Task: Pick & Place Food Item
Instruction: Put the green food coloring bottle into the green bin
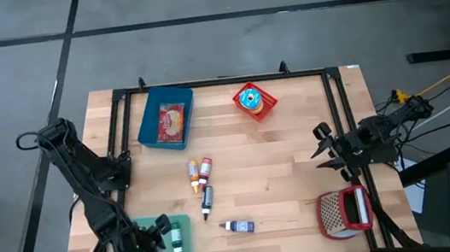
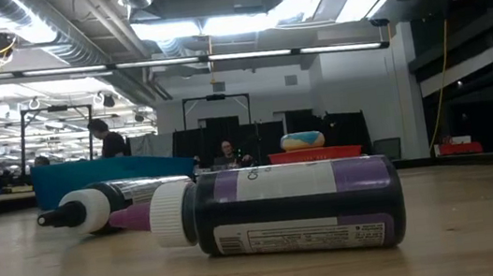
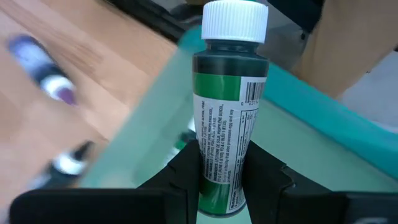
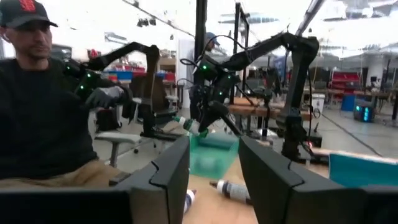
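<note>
A green bottle (image 3: pixel 227 124) with a white cap sits between the fingers of my left gripper (image 3: pixel 224 165), above the teal tray (image 3: pixel 323 106) at the table's near left corner. In the high view that gripper (image 1: pixel 158 242) hangs over the tray (image 1: pixel 184 226), and another green bottle (image 1: pixel 176 237) lies in the tray. The right wrist view shows the held bottle (image 4: pixel 186 124) above the tray (image 4: pixel 211 155). My right gripper (image 1: pixel 324 150) waits open at the table's right edge, touching nothing. My left gripper pinches the green bottle's labelled body (image 3: pixel 219 174) between its two fingers (image 3: pixel 264 171), at the end away from the cap. The fingers slant down from above and lie along the bottle. The white cap (image 3: pixel 235 22) points away from the gripper, and the bottle is clear of the tray.
Several small bottles lie on the wood mid-table (image 1: pixel 206 199), one purple (image 2: pixel 283 209). A blue bin (image 1: pixel 166 119) and a red basket with a doughnut (image 1: pixel 254 101) stand at the far edge. A red grater-like object (image 1: pixel 345 212) lies near right. A person (image 4: pixel 37 112) sits beyond the table.
</note>
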Motion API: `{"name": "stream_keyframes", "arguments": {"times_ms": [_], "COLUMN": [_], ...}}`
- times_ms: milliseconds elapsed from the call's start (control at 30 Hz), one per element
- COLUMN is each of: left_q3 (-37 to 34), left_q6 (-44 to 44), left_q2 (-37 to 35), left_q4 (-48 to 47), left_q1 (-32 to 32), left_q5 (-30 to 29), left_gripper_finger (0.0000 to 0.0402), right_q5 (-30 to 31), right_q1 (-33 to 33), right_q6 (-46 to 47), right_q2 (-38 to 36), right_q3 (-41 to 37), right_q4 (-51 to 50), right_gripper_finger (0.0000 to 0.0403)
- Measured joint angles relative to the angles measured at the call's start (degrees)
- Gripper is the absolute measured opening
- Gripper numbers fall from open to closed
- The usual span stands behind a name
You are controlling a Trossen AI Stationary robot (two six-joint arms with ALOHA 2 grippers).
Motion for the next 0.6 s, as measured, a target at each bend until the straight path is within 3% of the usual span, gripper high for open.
{"name": "stream_keyframes", "arguments": {"times_ms": [267,600], "left_q3": [-11.7,-16.2], "left_q6": [-3.7,2.4], "left_q2": [0.0,0.1], "left_q4": [5.6,5.6], "left_q1": [-0.1,0.2], "left_q5": [-0.3,-5.0], "left_gripper_finger": [0.0086,0.0086], "right_q5": [0.9,0.9], "right_q1": [0.0,0.0], "right_q6": [1.9,1.3], "right_q2": [0.0,0.0], "right_q3": [0.0,0.0], "right_q4": [-0.1,0.9], "right_gripper_finger": [0.0142,0.0142]}}
